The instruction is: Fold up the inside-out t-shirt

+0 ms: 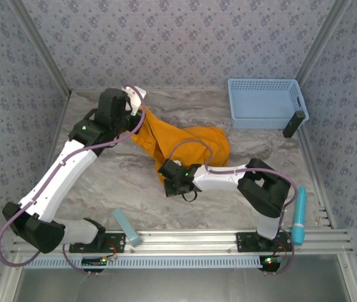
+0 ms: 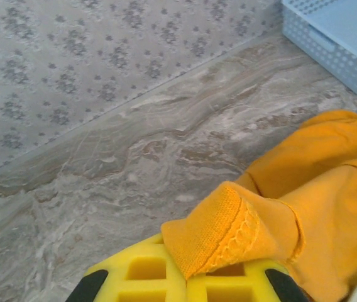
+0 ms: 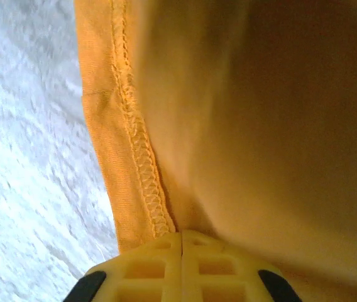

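Task thing: the t-shirt (image 1: 188,143) lies bunched on the surface (image 1: 115,182), near-left of the basket (image 1: 263,100) and not touching it.
Left pincer (image 1: 133,100): closed on a seamed edge of the t-shirt, well left of the basket. The cloth drapes over the yellow fingers (image 2: 141,270).
Right pincer (image 3: 181,248): jaws together, clamped on a stitched edge of the t-shirt. It sits nearer than the basket and to its left.
Cloth state: a crumpled band runs between the two grips. Overlock stitching faces outward, so it reads as inside-out.
Done: two edges gripped. No flat spread and no fold is visible.
Left to do: by judgement, nearly everything, namely spreading, flattening and folding.
Basket contents: nothing visible inside.
Beside basket: a dark object (image 1: 295,123) leans at its near-right corner.
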`<control>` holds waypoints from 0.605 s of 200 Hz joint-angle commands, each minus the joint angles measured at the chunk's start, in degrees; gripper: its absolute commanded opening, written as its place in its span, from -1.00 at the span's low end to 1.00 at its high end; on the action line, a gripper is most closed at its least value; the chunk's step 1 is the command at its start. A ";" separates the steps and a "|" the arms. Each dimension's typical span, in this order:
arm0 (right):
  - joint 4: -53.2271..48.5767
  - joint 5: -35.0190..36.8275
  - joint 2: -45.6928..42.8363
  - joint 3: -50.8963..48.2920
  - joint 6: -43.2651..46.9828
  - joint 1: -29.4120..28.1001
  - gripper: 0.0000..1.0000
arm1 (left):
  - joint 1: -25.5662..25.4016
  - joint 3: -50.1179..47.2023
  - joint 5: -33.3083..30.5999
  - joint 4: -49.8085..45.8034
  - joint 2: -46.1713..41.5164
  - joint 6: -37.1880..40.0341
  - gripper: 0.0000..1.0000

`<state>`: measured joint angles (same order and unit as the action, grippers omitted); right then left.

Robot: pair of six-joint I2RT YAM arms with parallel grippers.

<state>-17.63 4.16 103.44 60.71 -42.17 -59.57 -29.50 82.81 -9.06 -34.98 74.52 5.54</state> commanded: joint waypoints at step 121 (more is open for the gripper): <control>-23.80 7.02 -28.80 -4.50 25.94 18.27 -0.82 | 11.21 -5.58 8.23 1.32 -4.20 -2.96 -1.00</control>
<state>-41.78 14.04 73.21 58.22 -21.26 -38.44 -18.37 80.05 -4.36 -35.77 70.94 5.78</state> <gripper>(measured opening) 0.067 0.060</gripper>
